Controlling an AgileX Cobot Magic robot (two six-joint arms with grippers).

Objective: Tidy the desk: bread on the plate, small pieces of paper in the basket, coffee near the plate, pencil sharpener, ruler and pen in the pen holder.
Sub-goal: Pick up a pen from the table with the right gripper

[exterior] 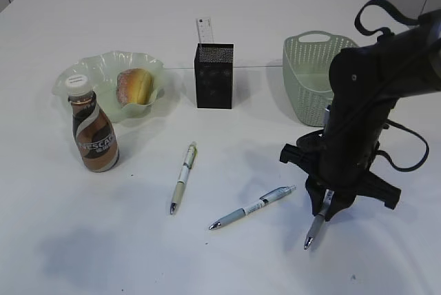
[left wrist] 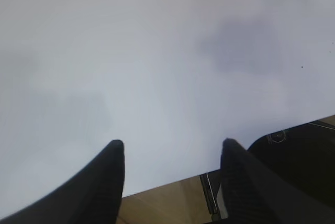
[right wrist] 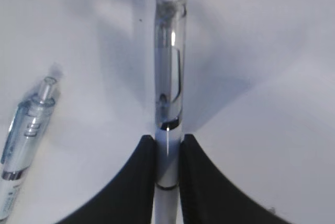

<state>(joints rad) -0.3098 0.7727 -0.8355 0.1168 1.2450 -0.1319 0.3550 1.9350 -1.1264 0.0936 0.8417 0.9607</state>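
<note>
On the right half of the desk (exterior: 289, 26), the right gripper (exterior: 326, 207) pinches a clear-barrelled pen (right wrist: 168, 93); the right wrist view shows both fingers (right wrist: 140, 182) pressed against the barrel. In the exterior view, most of this pen is hidden by the arm, and only its lower end and tip project below the gripper. Whether the tip touches the desk cannot be determined.

A second pen (exterior: 253, 207) lies flat just left of the gripper; the right wrist view cuts it off at the left edge. A third pen (exterior: 183, 176) lies further left, apart from both.

The left gripper (left wrist: 172, 156) appears only in its wrist view, spread, with nothing between the fingers, over bare desk at the near edge.

The pen holder (exterior: 214, 76) stands near the centre, with the ruler (exterior: 204, 31) upright in it; the lower part of the ruler is concealed. The basket (exterior: 311, 78) is partly blocked by the right arm, and its contents cannot be seen. The bread (exterior: 134, 86) sits in the plate (exterior: 103, 67). The coffee (exterior: 93, 128) stands just in front of the plate, overlapping its rim in the exterior view.
</note>
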